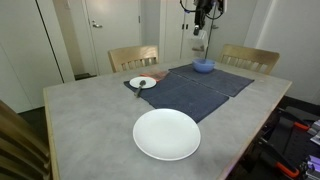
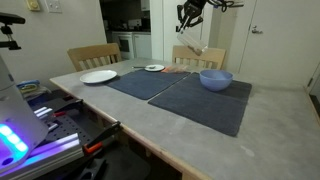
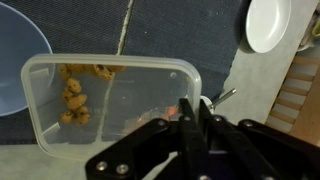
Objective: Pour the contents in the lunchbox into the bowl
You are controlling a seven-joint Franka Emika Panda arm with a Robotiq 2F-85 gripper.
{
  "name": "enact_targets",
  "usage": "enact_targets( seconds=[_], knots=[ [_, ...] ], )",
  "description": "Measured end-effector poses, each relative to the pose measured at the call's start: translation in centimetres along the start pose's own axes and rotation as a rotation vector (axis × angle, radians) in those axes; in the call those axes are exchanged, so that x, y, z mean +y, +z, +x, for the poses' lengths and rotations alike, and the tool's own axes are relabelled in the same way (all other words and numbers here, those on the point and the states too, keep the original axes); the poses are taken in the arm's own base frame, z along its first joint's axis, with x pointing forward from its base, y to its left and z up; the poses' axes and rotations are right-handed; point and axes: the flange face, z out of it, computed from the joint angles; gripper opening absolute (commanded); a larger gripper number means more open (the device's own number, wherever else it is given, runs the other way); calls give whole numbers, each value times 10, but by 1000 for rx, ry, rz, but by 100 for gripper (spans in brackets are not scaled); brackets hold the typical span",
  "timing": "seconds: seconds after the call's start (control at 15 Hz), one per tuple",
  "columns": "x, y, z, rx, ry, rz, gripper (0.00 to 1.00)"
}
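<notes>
Pincer [image 3: 195, 108] tight on lunchbox [image 3: 110, 105] rim

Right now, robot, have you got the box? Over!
Gripper shut on clear greyish plastic lunchbox, held aloft. Brown food bits at end nearest small light-blue round bowl. Nothing between them.

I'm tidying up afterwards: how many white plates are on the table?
2: a large plate on the bare tabletop, a small plate at a corner of the dark mat. None appears hidden.
</notes>
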Motion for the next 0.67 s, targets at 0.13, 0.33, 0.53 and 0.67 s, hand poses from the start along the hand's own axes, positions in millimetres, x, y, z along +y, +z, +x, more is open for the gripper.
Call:
enact_targets(
  seconds=[0.13,0.33,0.53,0.67],
  knots=[
    [4,-2,-2,24,20,45,2],
    [5,-2,-3,60,41,113,2],
    [7,-2,-4,78,53,178,2],
    [12,-3,-6,97,65,221,2]
  ],
)
